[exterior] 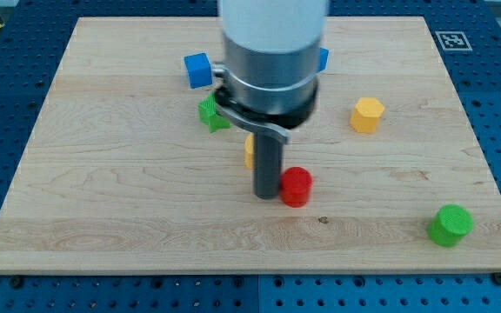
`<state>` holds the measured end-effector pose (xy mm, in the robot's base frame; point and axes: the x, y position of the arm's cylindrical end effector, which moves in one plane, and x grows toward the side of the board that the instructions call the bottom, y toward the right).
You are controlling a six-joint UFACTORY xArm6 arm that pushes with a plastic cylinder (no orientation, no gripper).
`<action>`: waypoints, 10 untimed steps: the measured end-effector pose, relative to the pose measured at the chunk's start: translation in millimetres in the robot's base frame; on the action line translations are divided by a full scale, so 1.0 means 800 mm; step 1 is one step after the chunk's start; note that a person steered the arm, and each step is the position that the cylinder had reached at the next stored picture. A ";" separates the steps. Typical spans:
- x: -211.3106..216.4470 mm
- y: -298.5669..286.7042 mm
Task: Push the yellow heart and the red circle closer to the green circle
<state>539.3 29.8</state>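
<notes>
Near the desk's [76, 226] middle, my tip [266, 196] touches the red circle's [297, 186] left side. Open wood separates it from the green circle [450, 224] by the right edge. No claw shows

Red circle [297, 186] mid-board; yellow heart [249, 150] mostly hidden behind rod; green circle [450, 224] bottom right

pale grey cylinder, black collar, dark straight rod ending at my tip [266, 196].

My tip [266, 195] apparently on-board, rod upright
</notes>
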 end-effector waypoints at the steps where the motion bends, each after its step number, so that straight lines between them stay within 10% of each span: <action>1: 0.001 0.054; 3: 0.015 0.095; 6: -0.056 -0.097; 10: -0.074 0.014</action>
<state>479.7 40.7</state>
